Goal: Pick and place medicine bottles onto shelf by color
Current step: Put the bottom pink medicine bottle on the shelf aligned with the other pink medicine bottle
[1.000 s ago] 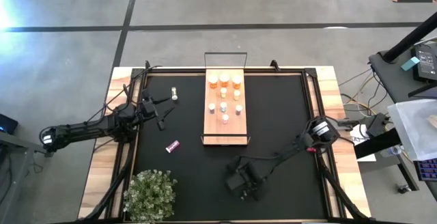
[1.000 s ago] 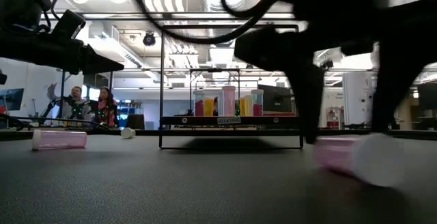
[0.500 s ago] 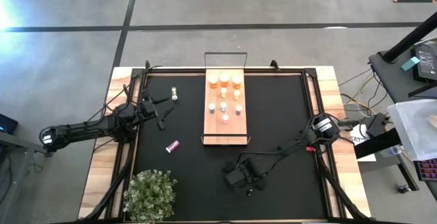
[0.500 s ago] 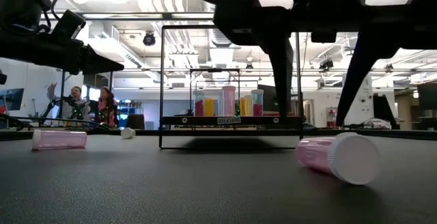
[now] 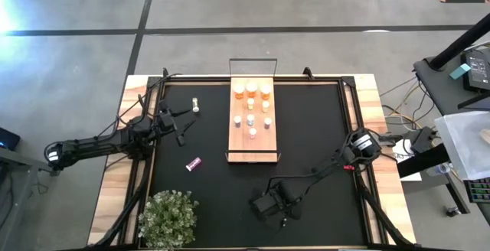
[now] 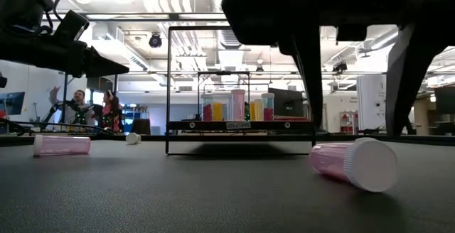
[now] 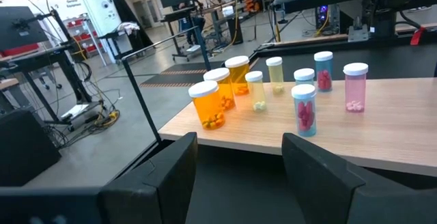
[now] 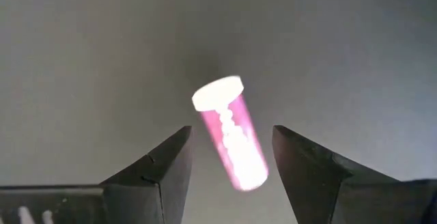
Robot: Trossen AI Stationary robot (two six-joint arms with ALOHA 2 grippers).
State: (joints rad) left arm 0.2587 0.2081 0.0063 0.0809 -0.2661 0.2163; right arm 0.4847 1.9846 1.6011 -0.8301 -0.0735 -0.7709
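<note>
A slim pink bottle (image 8: 231, 136) with a white cap lies on its side on the black mat near the table's front edge. My right gripper (image 8: 232, 129) hovers above it, pointing steeply down and open, one finger on either side of the bottle (image 6: 353, 163) without touching it. In the high view the gripper (image 5: 273, 205) hides this bottle. A second pink bottle (image 5: 193, 162) and a pale one (image 5: 197, 105) lie on the mat at the left. The wooden shelf (image 5: 241, 148) carries several upright amber, pale and pink bottles (image 7: 217, 102). My left gripper (image 7: 239, 159) waits open at the table's left.
A potted plant (image 5: 168, 216) stands at the near left corner. The shelf's black wire frame (image 6: 169, 84) rises at its ends. Bare mat lies to the right of the shelf. People sit in the room beyond the table (image 6: 92, 109).
My right gripper has rolled about the line it points along while staying over the pink bottle, so its fingers now stand on either side of it. The bottle has shifted a little on the mat and lies still.
</note>
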